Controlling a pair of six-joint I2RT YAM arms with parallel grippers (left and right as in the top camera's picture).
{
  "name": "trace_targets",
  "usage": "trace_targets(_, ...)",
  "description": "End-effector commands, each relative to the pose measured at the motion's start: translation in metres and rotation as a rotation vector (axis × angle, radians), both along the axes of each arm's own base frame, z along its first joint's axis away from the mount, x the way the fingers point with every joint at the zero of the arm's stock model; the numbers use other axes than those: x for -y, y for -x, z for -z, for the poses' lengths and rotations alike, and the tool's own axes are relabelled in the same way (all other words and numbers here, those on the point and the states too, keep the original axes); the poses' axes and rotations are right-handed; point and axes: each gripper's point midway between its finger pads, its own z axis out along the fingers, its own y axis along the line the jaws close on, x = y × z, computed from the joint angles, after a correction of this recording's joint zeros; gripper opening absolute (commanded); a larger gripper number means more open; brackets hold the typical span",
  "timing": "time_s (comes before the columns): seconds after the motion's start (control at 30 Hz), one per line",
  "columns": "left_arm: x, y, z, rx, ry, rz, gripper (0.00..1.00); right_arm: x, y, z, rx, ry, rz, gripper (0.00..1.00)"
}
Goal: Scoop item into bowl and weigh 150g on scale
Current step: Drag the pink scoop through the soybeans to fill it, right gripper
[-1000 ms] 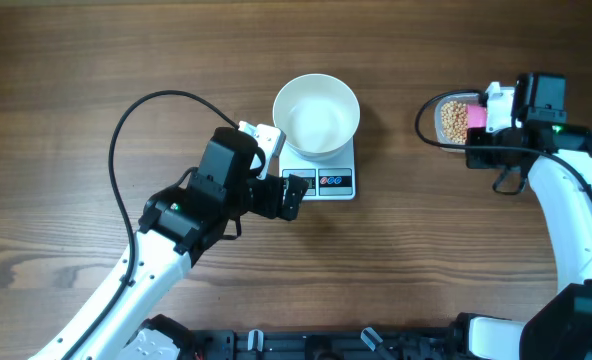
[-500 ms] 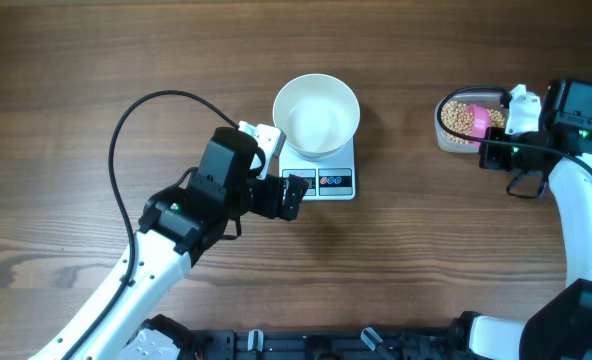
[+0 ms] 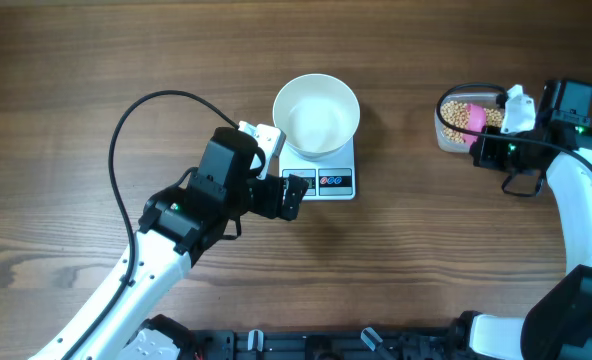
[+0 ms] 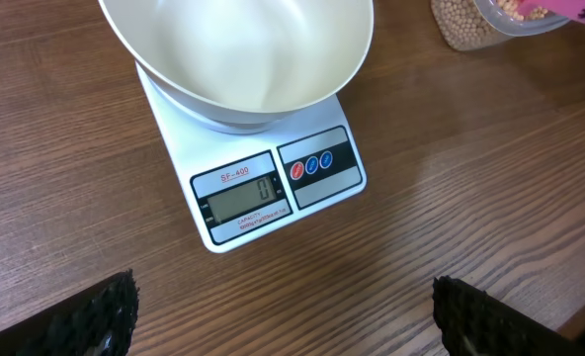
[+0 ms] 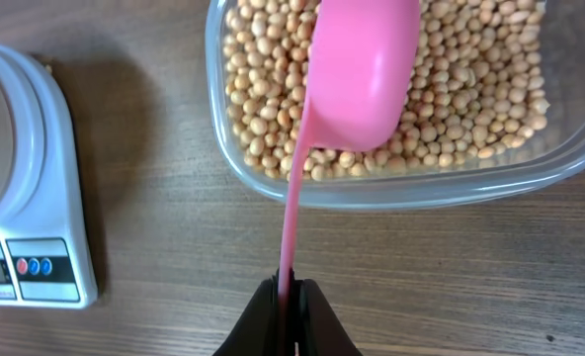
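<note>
The empty white bowl (image 3: 316,113) (image 4: 243,49) stands on the white scale (image 3: 328,180) (image 4: 273,188), whose display reads 0. My left gripper (image 3: 294,196) (image 4: 288,331) hangs open just in front of the scale, nothing between its fingers (image 4: 90,321). At the right, tan beans (image 3: 454,118) (image 5: 470,89) fill a clear tub (image 3: 442,128) (image 5: 421,188). My right gripper (image 3: 488,140) (image 5: 291,297) is shut on the thin handle of a pink scoop (image 3: 477,117) (image 5: 362,69). The scoop's cup sits over the beans with its back towards the camera, so its inside is hidden.
A black cable (image 3: 126,120) loops over the wooden table left of the left arm. The scale's edge (image 5: 36,168) lies to the left of the tub, with bare wood between them.
The right arm has swung to the right, uncovering more of the tub, and the pink scoop has turned over the beans. The left arm has not moved.
</note>
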Motion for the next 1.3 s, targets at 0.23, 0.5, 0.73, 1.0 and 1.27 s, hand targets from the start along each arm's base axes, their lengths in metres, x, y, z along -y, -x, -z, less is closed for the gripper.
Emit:
trace_targets(0.23,-0.001,-0.001,0.002,0.009,-0.021,0.010,1.00,0.004,0.000,0.007,-0.004,-0.217,0.081,0.04)
trace_targets(0.5,-0.001,-0.001,0.002,0.009,-0.021,0.010,1.00,0.007,0.003,0.009,-0.015,-0.314,0.110,0.04)
trace_targets(0.73,-0.001,-0.001,0.002,0.009,-0.021,0.010,1.00,0.006,0.004,0.020,-0.047,-0.356,0.122,0.04)
trace_targets(1.0,-0.001,-0.001,0.002,0.009,-0.021,0.010,1.00,0.000,0.000,0.015,-0.025,-0.406,0.108,0.04)
trace_targets(1.27,-0.001,-0.001,0.002,0.009,-0.021,0.010,1.00,0.010,0.001,0.013,-0.013,-0.428,0.144,0.04)
